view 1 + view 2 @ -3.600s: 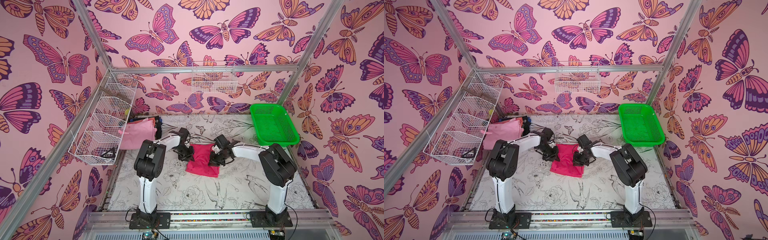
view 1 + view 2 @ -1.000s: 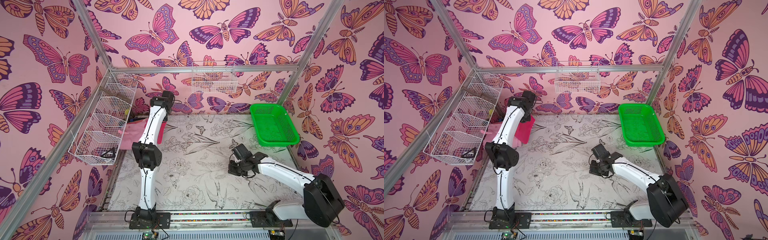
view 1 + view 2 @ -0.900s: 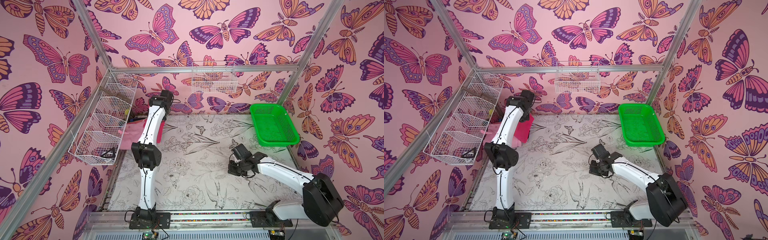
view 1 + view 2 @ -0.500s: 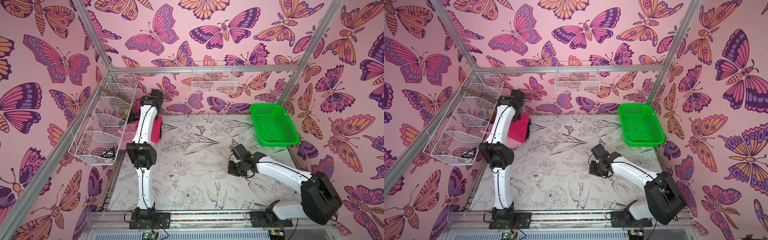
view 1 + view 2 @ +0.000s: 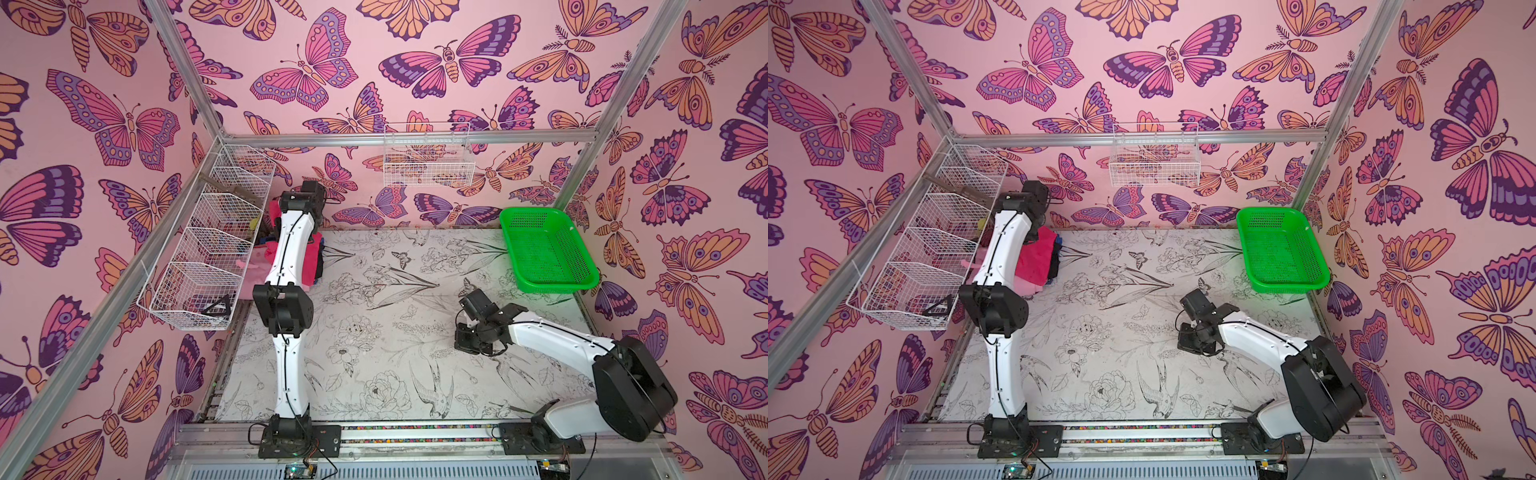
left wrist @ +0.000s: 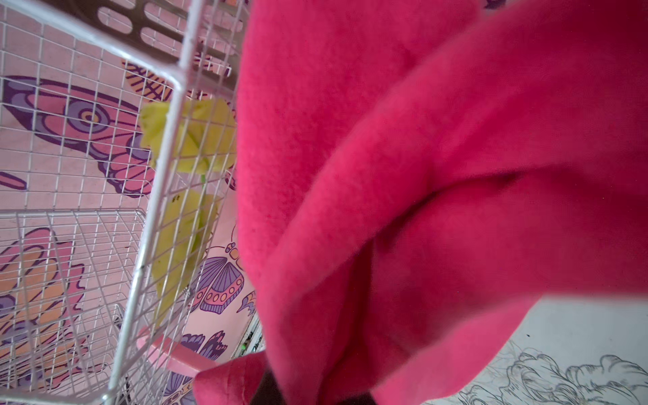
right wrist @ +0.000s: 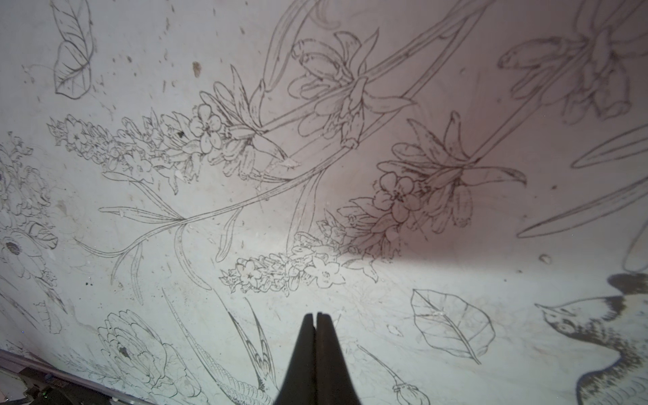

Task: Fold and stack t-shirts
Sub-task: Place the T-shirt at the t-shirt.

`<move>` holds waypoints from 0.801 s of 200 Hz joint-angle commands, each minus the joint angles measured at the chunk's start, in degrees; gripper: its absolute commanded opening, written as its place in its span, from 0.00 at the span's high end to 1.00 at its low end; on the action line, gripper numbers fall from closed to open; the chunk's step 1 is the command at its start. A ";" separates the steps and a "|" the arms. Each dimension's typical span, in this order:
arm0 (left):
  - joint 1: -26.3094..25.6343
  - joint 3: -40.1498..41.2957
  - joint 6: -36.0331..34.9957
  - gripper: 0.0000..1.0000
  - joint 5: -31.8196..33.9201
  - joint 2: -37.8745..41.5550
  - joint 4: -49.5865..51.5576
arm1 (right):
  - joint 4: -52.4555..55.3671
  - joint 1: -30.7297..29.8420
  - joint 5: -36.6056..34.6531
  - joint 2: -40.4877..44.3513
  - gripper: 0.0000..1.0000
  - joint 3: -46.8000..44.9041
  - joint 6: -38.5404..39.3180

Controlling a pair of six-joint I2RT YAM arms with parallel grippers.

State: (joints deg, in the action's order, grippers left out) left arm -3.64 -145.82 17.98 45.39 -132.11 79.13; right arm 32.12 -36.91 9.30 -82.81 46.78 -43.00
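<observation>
Right gripper point(image 7: 316, 317) pinched shut, empty, low over tabletop's point(image 5: 374, 332) right side. Far left corner: left gripper point(image 5: 1035, 233) buried in crimson shirt point(image 5: 1038, 257), apparently gripping it, over pink shirt point(image 5: 1027, 286) and dark shirt point(image 5: 1055, 259). I judged folding done, release onto stack pending.

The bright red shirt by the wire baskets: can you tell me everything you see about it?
The crimson t-shirt is soft, fuzzy-looking plain cloth, bunched in loose folds rather than lying flat. It hangs from the end of the left arm and fills the left wrist view, so the fingers holding it are hidden. It is at the table's far left corner beside the wire baskets, with its lower end over a light pink t-shirt and some dark cloth.
</observation>
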 commanded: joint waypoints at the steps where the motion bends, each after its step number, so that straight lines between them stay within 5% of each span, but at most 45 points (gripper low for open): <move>1: 0.48 1.30 -0.81 1.00 5.77 -1.41 -0.88 | -0.20 -0.36 0.61 -1.03 1.00 0.61 1.24; 160: 2.62 2.38 -4.02 1.00 15.19 -9.29 -1.88 | -2.56 -0.35 3.57 -2.43 1.00 0.19 3.73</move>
State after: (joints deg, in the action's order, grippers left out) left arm -2.61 -144.00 15.11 56.60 -140.57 77.58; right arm 30.63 -36.91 11.27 -84.25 46.81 -40.58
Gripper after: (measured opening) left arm 0.122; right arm 0.045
